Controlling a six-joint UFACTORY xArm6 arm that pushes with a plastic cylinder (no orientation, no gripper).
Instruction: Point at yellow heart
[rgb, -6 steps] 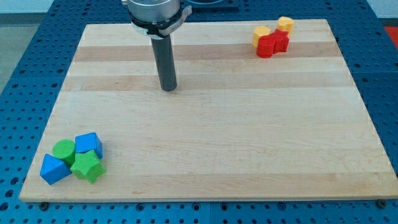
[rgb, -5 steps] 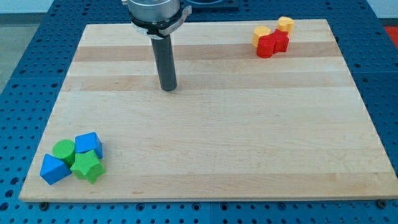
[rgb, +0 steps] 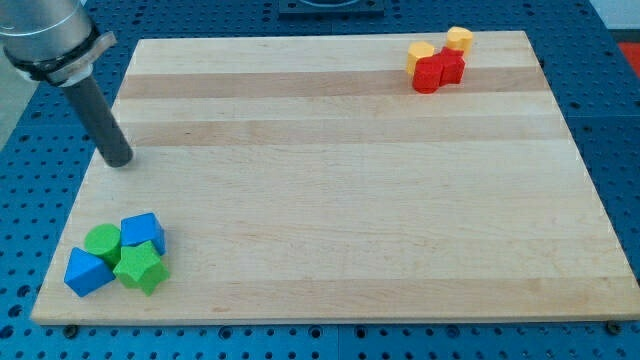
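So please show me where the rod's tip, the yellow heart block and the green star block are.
My tip (rgb: 119, 162): camera view, very end of the rod.
Yellow heart block (rgb: 421, 52): camera view, top face.
Green star block (rgb: 139, 268): camera view, top face.

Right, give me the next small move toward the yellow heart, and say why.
Probably slide my tip toward the view's right and top. It sits near the board's left edge, while the yellow heart lies in the top-right cluster, beside the red blocks, with bare board between.
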